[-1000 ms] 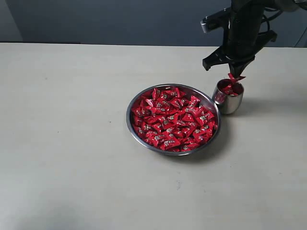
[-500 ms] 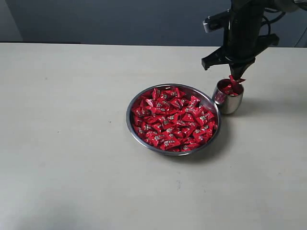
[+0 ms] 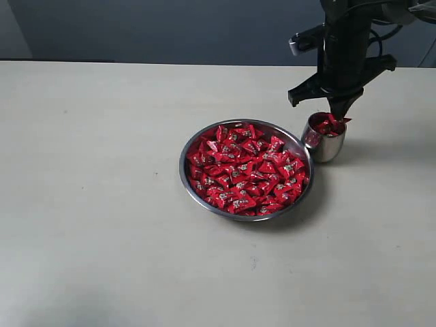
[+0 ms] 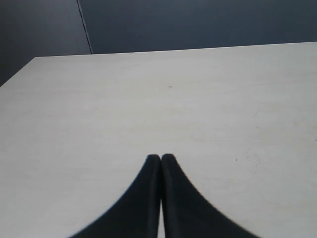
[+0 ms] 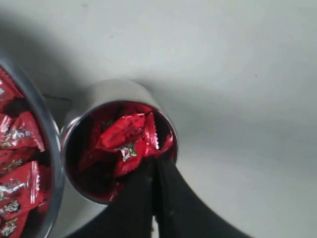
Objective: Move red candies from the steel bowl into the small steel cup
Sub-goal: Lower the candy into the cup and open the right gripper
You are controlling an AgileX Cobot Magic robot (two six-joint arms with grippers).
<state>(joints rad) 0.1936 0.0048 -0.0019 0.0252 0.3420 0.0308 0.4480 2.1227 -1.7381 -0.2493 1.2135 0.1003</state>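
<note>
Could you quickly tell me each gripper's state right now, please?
Left gripper: closed, empty.
Right gripper: closed on a red candy at the small steel cup.

We see steel bowl (image 3: 182, 163): polished metal, mirror-bright rim. Small steel cup (image 3: 330, 148): same shiny metal, smooth wall reflecting red. Red candies (image 3: 245, 170): glossy foil-like wrappers, crinkled, silver-white print. Surface (image 3: 102, 191): pale, matt, smooth; we note faint specks. Right pincer (image 5: 154, 166), left pincer (image 4: 161, 158): black, matt; plastic or rubber, we cannot tell.
</note>
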